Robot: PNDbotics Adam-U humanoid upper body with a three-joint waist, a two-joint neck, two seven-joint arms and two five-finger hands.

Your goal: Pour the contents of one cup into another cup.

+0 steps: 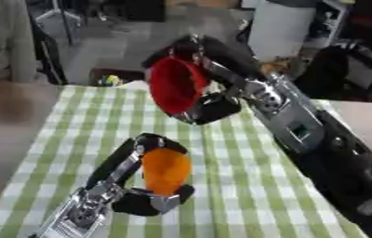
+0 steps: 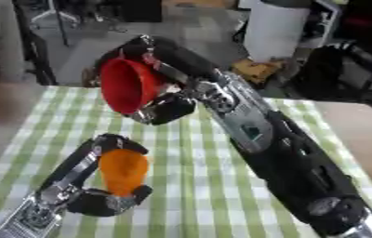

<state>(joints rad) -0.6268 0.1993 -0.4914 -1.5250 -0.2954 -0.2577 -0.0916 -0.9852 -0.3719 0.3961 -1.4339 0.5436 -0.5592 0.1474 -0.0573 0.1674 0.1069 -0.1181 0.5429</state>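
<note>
Red cup (image 1: 176, 84), grasped in the right hand (image 1: 214, 104), tilts well above the orange cup (image 1: 166, 170) clasped by the left hand (image 1: 144, 197); poured contents could miss, landing on the table (image 1: 230, 186).

I am working in what reads as a lab or workshop space dressed up with a domestic table, not a lived-in home. My table (image 1: 246, 204) carries a green-and-white checked cloth (image 2: 197, 195), the only homely item here. Beyond its far edge the floor (image 1: 132, 42) is covered in grey carpet tiles. Dark equipment and stands (image 2: 47, 23) crowd the back at upper left, their details too blurred for me to identify. A tall white cylinder-like object (image 2: 275, 28) stands at the back right, beside more black gear (image 2: 360, 65). A pale curtain or garment (image 1: 6, 42) hangs at far left.
</note>
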